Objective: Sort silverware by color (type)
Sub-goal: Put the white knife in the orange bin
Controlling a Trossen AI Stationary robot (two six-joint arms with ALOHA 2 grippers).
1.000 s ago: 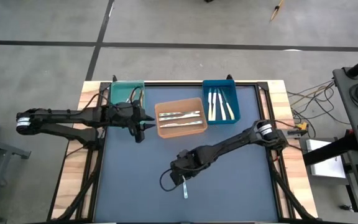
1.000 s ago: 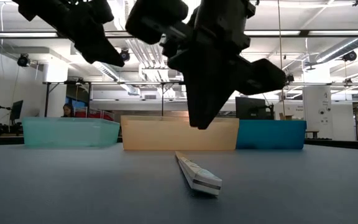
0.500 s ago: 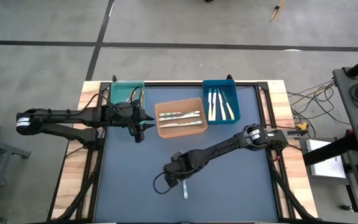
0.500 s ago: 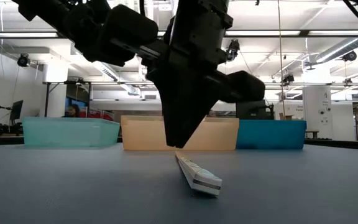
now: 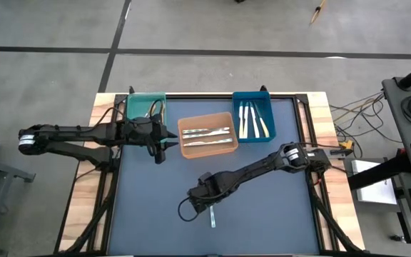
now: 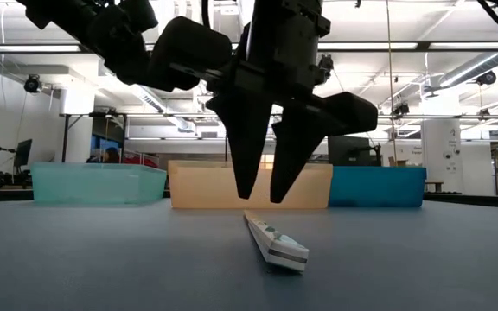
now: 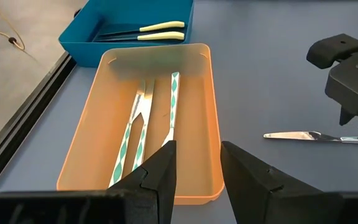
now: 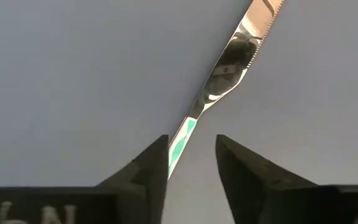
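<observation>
High view: we see the right gripper (image 5: pixel 207 202) poised over the lone knife (image 5: pixel 212 218) on the tabletop (image 5: pixel 277 214), while the left gripper (image 5: pixel 161 145) waits beside the orange bin (image 5: pixel 207 151); the knife's blade end is covered by the arm.
Low view: fingers (image 6: pixel 242 168) spread, empty, straddling the knife (image 6: pixel 275 241) for a pickup.
Left wrist: fingers (image 7: pixel 161 175) apart, holding nothing; sorted silverware (image 7: pixel 148 121) lies binned.
Right wrist: knife (image 8: pixel 229 65) lined up between the fingers; its handle is mostly hidden.
</observation>
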